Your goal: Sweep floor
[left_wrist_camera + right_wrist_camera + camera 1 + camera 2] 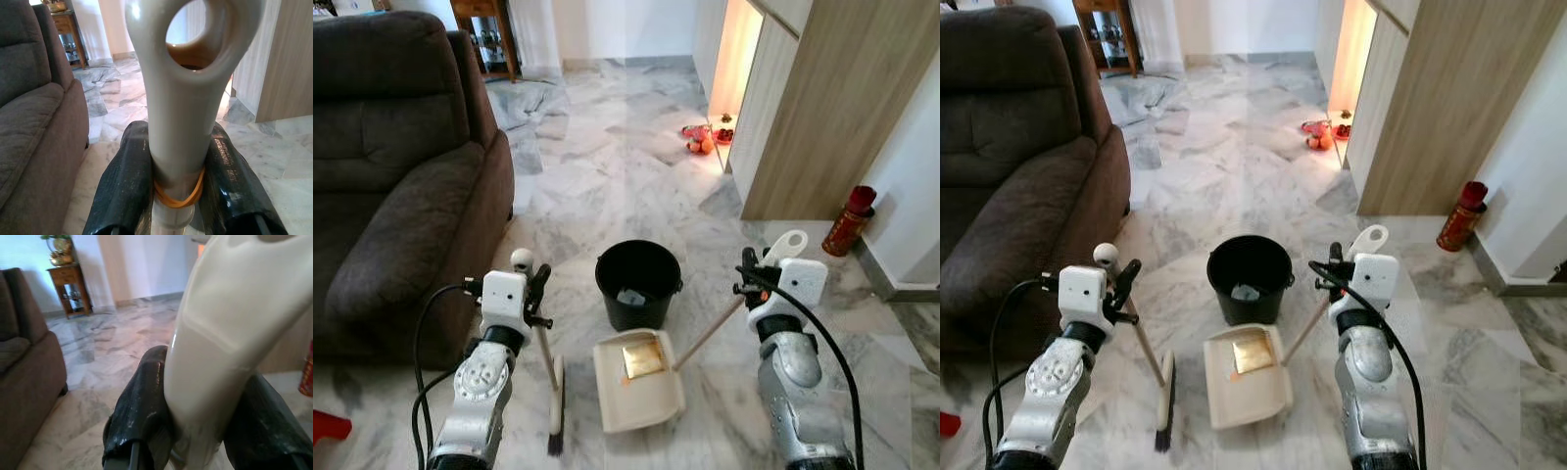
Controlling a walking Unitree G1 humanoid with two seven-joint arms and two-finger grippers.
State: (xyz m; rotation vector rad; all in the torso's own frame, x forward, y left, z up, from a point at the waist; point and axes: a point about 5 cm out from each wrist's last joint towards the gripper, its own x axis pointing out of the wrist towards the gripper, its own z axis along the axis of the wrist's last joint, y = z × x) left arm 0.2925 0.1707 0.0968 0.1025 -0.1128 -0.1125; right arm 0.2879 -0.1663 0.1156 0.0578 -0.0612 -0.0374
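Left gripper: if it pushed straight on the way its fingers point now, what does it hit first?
Probably nothing close. The left gripper, shut on the broom handle, points over open marble floor past the sofa edge. The far wall looks like the first stop; depth is unclear.

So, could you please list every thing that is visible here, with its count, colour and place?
broom: one, pale handle, dark bristles, on the floor left of the dustpan, held by the left pincer.
dustpan: one, cream, on the floor in front of the bucket, held by the right pincer.
yellowish piece: one, lying in the dustpan.
bucket: one, black, on the floor beyond the dustpan.
sofa: one, dark brown, on the left.
cylinder: one, red, by the right wall.
wooden cabinet: one, light brown, on the right.
small table: one, brown, far left.
floor: grey-white marble.
left pincer: black, shut on the broom.
right pincer: black, shut on the dustpan.
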